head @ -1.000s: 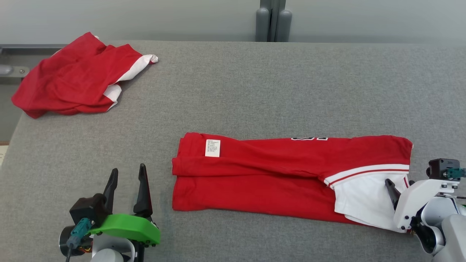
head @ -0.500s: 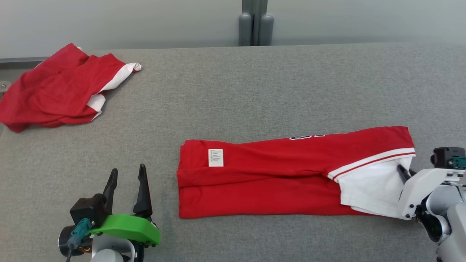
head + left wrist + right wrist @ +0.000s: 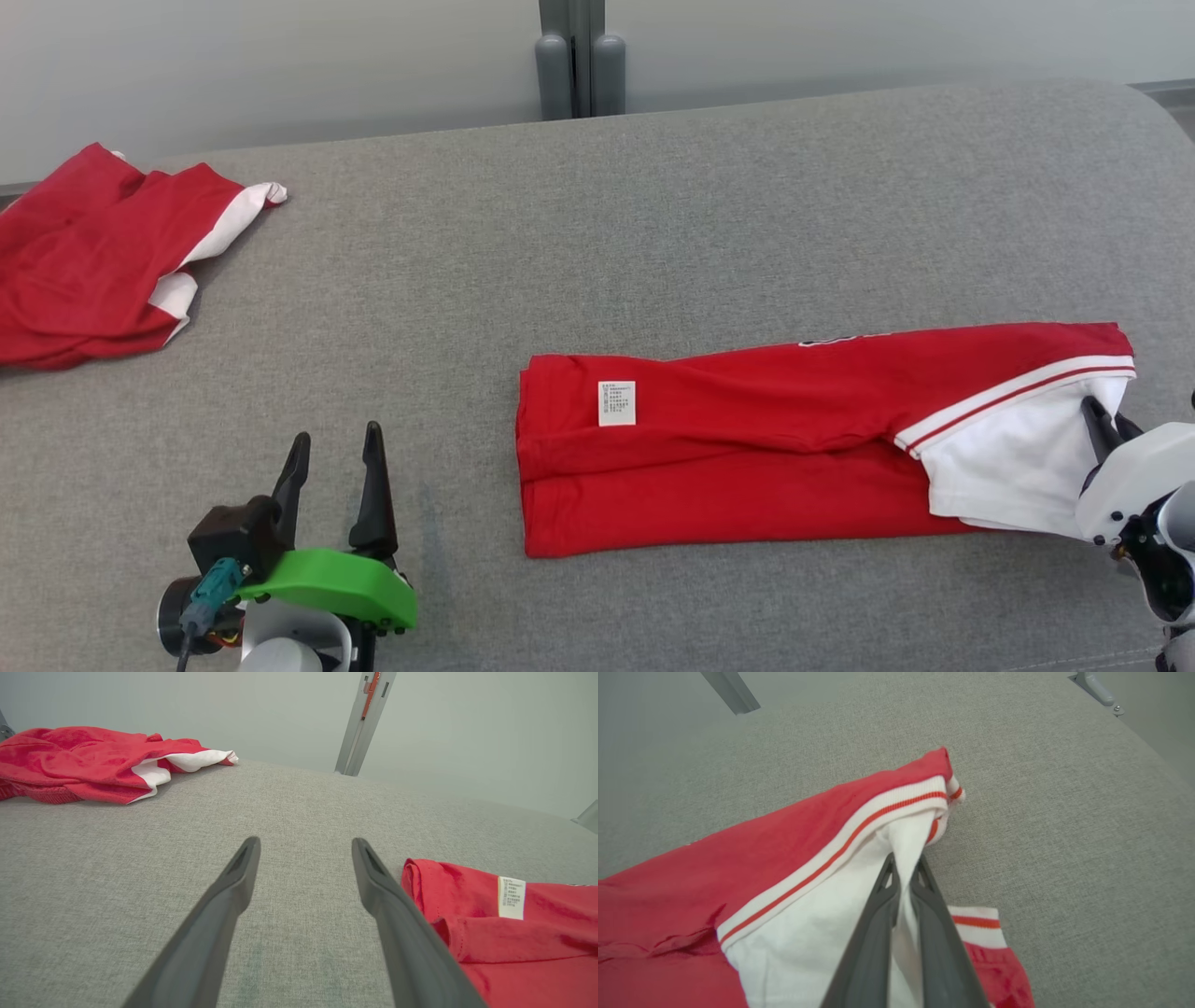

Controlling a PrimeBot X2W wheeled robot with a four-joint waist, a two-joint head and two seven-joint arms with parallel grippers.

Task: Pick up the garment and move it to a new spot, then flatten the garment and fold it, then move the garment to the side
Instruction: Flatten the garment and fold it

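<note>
Lying on the big grey table (image 3: 653,233), the garment (image 3: 747,448) is a red shirt folded into a long strip. It rests flat on the robot's right side. A crumpled shirt (image 3: 84,271), red and white too, sits far off at the back left, well apart from it.

The garment looks soft, thin and light, so it will likely bend and droop wherever nothing holds it up. A pull from one end could drag the folds open. The white sleeve part (image 3: 1018,467) at the right end has a striped band (image 3: 859,826) that looks a bit thicker – probably a good place to hold.

The right gripper (image 3: 903,868) has its two dark fingers pinched tight on a fold of that white cloth, just below the band. The left gripper (image 3: 337,434) hovers low over bare table with its fingers spread wide, holding nothing. It is near the garment's left end but not touching it. That free end, by the little white label (image 3: 616,403), seems the best spot for a second hold – then the strip may keep its shape.
</note>
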